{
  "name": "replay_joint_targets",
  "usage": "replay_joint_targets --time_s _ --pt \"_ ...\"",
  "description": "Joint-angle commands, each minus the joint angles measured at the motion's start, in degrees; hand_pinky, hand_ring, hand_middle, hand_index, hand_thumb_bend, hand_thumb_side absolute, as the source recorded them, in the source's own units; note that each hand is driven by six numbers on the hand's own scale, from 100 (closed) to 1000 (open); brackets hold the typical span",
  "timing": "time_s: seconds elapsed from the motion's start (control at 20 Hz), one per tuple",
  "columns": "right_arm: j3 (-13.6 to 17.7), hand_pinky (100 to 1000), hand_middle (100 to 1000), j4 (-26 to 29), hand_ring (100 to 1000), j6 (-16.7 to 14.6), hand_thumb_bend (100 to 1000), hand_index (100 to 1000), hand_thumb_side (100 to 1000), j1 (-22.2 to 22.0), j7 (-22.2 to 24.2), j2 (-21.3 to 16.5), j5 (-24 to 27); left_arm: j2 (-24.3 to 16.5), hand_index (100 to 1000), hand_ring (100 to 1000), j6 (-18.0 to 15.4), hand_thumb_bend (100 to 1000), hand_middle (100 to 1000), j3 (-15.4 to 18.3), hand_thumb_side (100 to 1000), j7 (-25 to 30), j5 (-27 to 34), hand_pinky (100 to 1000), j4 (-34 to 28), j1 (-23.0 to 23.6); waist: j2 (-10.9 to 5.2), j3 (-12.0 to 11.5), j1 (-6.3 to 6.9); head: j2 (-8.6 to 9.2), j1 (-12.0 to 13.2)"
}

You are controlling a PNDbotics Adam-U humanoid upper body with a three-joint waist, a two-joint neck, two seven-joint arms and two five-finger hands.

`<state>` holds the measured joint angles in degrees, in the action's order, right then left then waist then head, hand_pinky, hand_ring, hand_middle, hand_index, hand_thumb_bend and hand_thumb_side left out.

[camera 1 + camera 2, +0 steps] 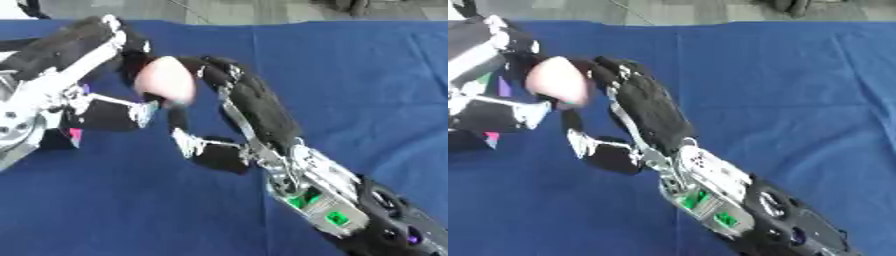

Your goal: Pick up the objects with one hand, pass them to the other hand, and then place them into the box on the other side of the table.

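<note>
A rounded pale pink object (166,80) with a small teal bit at its lower edge hangs above the blue cloth (350,75), held by my left hand. My left hand (83,47) comes in from the upper left. Its fingers curl over the object's top and far side, and its thumb (136,111) reaches under it. My right hand (647,107) rises from the lower right. Its fingertips (210,65) are at the object's right side, and its thumb (181,122) points up at the underside. Part of a box shows behind my left hand in both views.
The blue cloth covers the whole table, with a fold line (255,45) running down its middle. A grey floor (262,10) lies beyond the far edge. A small magenta patch (75,135) shows below my left wrist.
</note>
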<state>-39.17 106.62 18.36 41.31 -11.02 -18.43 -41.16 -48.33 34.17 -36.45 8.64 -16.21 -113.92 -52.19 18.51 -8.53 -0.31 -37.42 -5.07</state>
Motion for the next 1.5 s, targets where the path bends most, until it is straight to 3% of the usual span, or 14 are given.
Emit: replay_joint_targets --time_s 0.05,0.6,0.65,0.85,0.95,1.05,1.3,1.4,1.5 --pt "0.4 904 800 0.6 843 1.6 100 953 601 0.5 0.4 -0.4 -1.8 -3.1 478 436 0.2 173 360 2.3 100 -1.4 -0.4 617 -0.7 0.9 -1.6 0.0 0.14 0.49 0.4" --pt "0.4 904 814 0.8 848 3.2 100 954 606 0.4 2.3 -1.2 -1.9 -9.8 485 436 3.6 188 359 11.2 100 -9.7 -0.5 620 -0.7 11.6 -1.39 0.5 -0.09 1.37 3.6" --pt "0.5 897 808 0.9 841 3.2 100 942 510 0.3 2.4 -1.5 -1.9 -10.2 485 434 4.5 143 357 12.2 100 -10.4 -0.3 620 -0.7 12.4 -1.43 0.4 -0.21 1.54 4.4" --pt "2.0 893 806 3.5 832 3.1 100 929 407 -0.6 2.5 -5.3 -1.3 -13.1 487 439 12.9 101 359 19.9 100 -14.8 1.9 621 -0.6 19.5 -1.92 1.3 -1.06 1.95 9.1" --pt "3.8 893 805 6.1 830 3.4 100 925 363 -1.4 2.0 -8.0 -0.2 -13.7 492 447 16.4 100 364 22.1 100 -16.0 3.2 624 0.0 21.7 -2.18 1.8 -1.65 2.07 10.6" --pt "6.1 894 804 7.5 828 3.6 100 924 300 -2.3 1.0 -10.3 1.4 -13.6 495 454 17.5 100 367 22.9 100 -16.7 4.0 627 2.0 22.5 -2.24 2.2 -2.25 2.18 11.7" --pt "14.4 882 767 8.0 797 4.5 100 900 278 -5.4 -6.6 -15.4 9.6 -12.0 510 478 17.1 100 380 23.1 100 -18.8 4.2 637 9.8 21.6 -1.78 3.0 -3.57 2.96 13.8" --pt "18.0 879 758 8.0 790 4.6 100 895 264 -6.5 -11.1 -17.4 12.0 -11.4 591 522 16.7 100 463 23.2 100 -19.5 3.6 663 13.0 21.1 -1.52 3.4 -3.89 3.18 14.3" --pt "20.5 878 754 8.0 787 4.7 100 893 261 -7.5 -14.5 -19.0 13.9 -10.9 651 565 15.9 160 500 23.1 100 -19.1 2.5 698 15.4 20.6 -1.31 3.5 -4.02 3.39 14.5"
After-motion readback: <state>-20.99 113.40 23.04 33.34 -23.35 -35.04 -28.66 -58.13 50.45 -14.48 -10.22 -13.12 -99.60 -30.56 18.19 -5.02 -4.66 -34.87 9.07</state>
